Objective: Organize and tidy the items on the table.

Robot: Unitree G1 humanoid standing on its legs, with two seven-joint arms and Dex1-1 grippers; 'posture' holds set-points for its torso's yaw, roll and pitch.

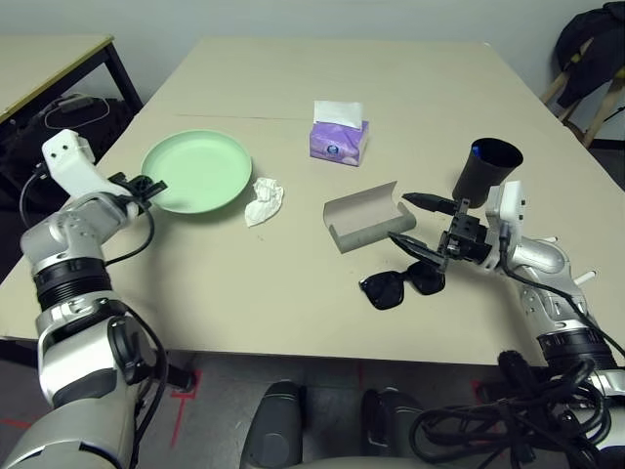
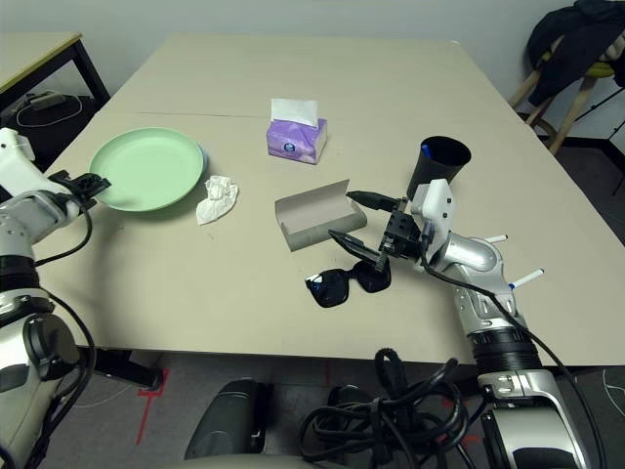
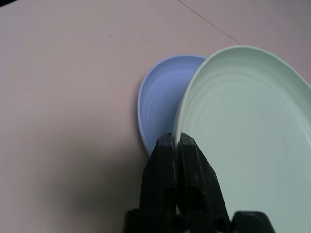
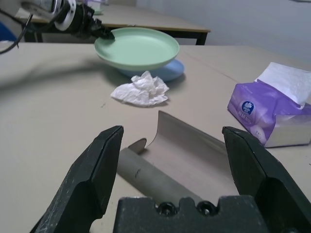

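No words or numbers could be read anywhere. The purple tissue box [image 4: 274, 112], a little beyond the right gripper's open fingers, carried only a small round blue emblem on its front face, with a tiny line of print beneath it too small to make out.

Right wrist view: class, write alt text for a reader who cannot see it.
An open right gripper faces an open grey glasses case on a beige table. Beyond lie a crumpled tissue, a blue plate with the left gripper holding a green one above it, and a purple tissue box.
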